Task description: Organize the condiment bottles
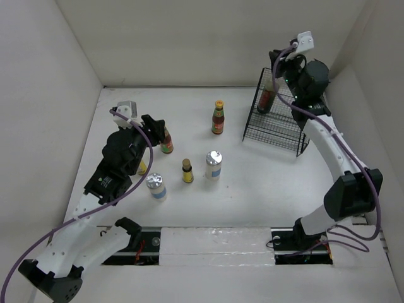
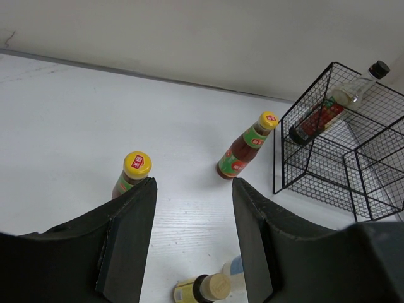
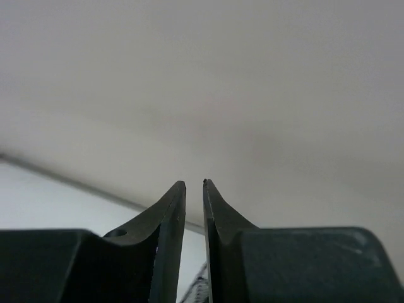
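My left gripper [image 1: 156, 125] [image 2: 194, 183] is open and empty, just left of a red-sauce bottle with a yellow cap [image 1: 166, 142] [image 2: 134, 172], which stands outside its left finger [image 2: 129, 233]. A second red-sauce bottle [image 1: 218, 118] [image 2: 246, 146] stands further back. A tiny yellow-labelled bottle [image 1: 187, 171] [image 2: 205, 289] and two silver-lidded shakers [image 1: 213, 165] [image 1: 155, 187] stand mid-table. Another tiny bottle [image 1: 142, 168] is half hidden by the left arm. The dark-sauce black-capped bottle [image 1: 265, 100] [image 2: 328, 110] leans inside the wire basket [image 1: 278, 126] [image 2: 315, 170]. My right gripper [image 1: 276, 66] [image 3: 194, 183] is shut and empty above it.
White walls enclose the table on the left, back and right. The black wire basket stands at the back right, close to the right wall. The arm bases and a rail [image 1: 214, 243] run along the near edge.
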